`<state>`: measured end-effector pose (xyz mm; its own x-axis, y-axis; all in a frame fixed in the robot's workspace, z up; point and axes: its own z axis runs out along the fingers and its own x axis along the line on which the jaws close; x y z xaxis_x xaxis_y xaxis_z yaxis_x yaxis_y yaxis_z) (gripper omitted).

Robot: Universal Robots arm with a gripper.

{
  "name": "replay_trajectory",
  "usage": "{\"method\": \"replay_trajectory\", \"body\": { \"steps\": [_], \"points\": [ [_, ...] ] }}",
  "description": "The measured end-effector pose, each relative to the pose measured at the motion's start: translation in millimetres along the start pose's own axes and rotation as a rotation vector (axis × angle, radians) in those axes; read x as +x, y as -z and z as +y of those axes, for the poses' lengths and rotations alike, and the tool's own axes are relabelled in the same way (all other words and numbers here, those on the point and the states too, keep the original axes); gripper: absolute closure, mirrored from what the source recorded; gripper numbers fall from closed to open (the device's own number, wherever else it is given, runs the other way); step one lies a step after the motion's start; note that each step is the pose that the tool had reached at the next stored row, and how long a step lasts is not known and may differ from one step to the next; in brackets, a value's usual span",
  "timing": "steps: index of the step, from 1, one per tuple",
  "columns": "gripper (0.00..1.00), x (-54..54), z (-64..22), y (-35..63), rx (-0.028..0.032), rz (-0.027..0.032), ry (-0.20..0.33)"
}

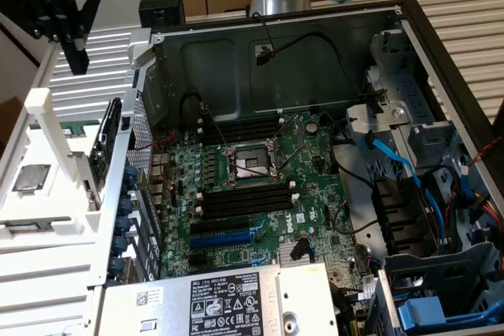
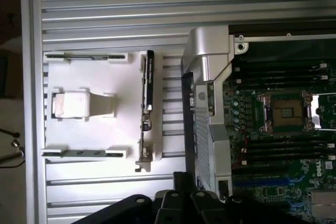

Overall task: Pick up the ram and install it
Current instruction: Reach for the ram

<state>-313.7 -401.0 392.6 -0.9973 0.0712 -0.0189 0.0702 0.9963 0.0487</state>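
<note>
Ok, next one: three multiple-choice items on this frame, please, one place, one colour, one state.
1. The gripper hangs: A) outside the computer case, on the white holder side; B) inside the case over the socket; C) over the power supply.
2. The long slot below the black memory slots is: A) red; B) blue; C) white.
3. The fingers are: A) shut on a cable; B) wide open; C) shut, empty.
1 A: it sits upper left in the exterior view, clear of the case. 2 B: plainly blue. 3 C: nothing sits between them.
</note>
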Motion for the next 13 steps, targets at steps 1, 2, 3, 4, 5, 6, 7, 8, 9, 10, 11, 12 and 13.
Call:
{"method": "replay_trajectory", "body": {
  "steps": [1, 2, 3, 4, 5, 6, 7, 8, 9, 10, 11, 12, 13],
  "points": [
    [0.9, 4.8, -0.3, 0.1, -0.0001, 0.0, 0.0],
    [0.9, 9.4, -0.6, 0.2, 0.0, 0.0, 0.0],
    [0.9, 13.8, -1.0, 0.3, 0.0, 0.0, 0.0],
    [0.9, 18.0, -1.3, 0.4, 0.0, -0.0001, 0.0],
    [0.9, 23.0, -1.6, 0.5, -0.0001, -0.0001, 0.0],
    [0.9, 27.5, -1.9, 0.6, -0.0001, -0.0001, 0.0],
    [0.9, 32.1, -2.3, 0.7, -0.0001, -0.0001, 0.0],
    [0.9, 36.6, -2.6, 0.8, 0.0, 0.0, 0.0],
    [0.9, 55.1, -3.9, 1.2, 0.0, 0.0, 0.0],
    [0.9, 59.5, -4.2, 1.3, -0.0001, -0.0001, 0.0],
    [0.9, 64.0, -4.5, 1.4, 0.0, 0.0, 0.0],
    [0.9, 68.8, -4.8, 1.5, 0.0, 0.0, 0.0],
    [0.9, 73.1, -5.1, 1.6, -0.0001, -0.0001, 0.0]
  ]
}}
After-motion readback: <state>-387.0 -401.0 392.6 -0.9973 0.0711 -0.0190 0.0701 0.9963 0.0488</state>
